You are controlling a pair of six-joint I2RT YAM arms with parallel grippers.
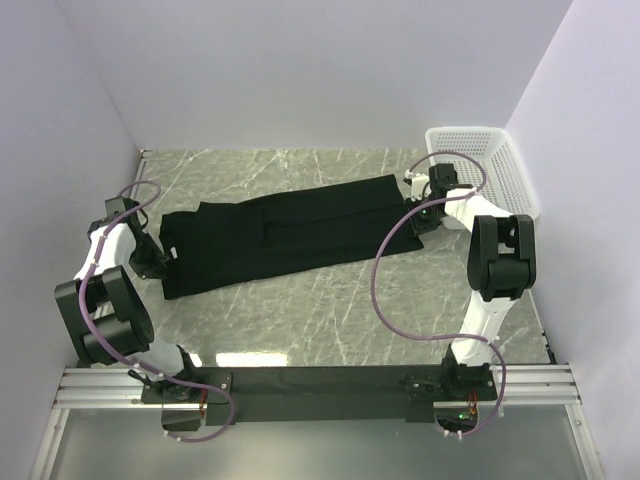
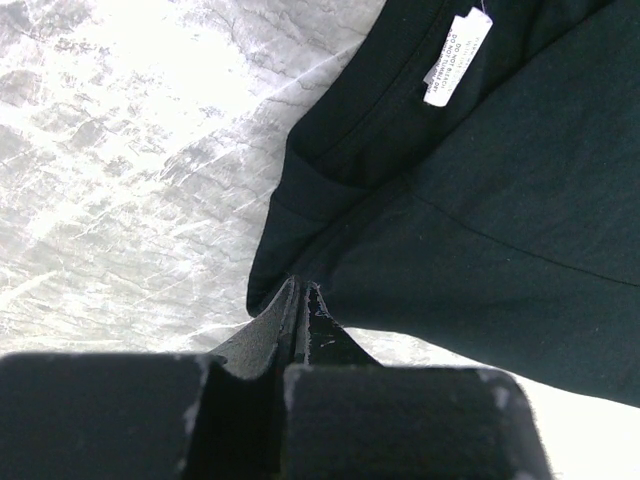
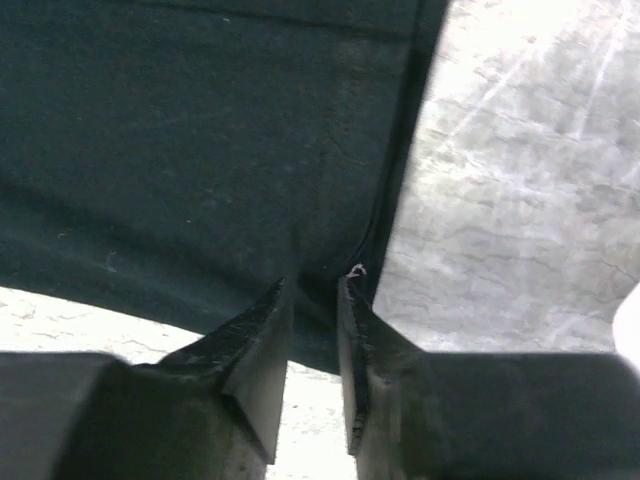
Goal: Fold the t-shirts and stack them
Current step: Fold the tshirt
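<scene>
A black t-shirt (image 1: 290,235), folded lengthwise into a long band, lies slantwise across the marble table (image 1: 330,310). My left gripper (image 1: 160,262) is at its left end by the collar. In the left wrist view the gripper (image 2: 301,292) is shut just above the shirt's edge (image 2: 480,200), and the white neck label (image 2: 456,56) shows beyond. My right gripper (image 1: 424,216) is at the shirt's right end. In the right wrist view the gripper (image 3: 315,285) is closing on the shirt's hem corner (image 3: 200,150), with cloth between the tips. No second shirt or chest print shows.
A white plastic basket (image 1: 484,168) stands at the back right corner, just behind the right arm. White walls enclose the table at the left, back and right. Purple cables loop from both arms.
</scene>
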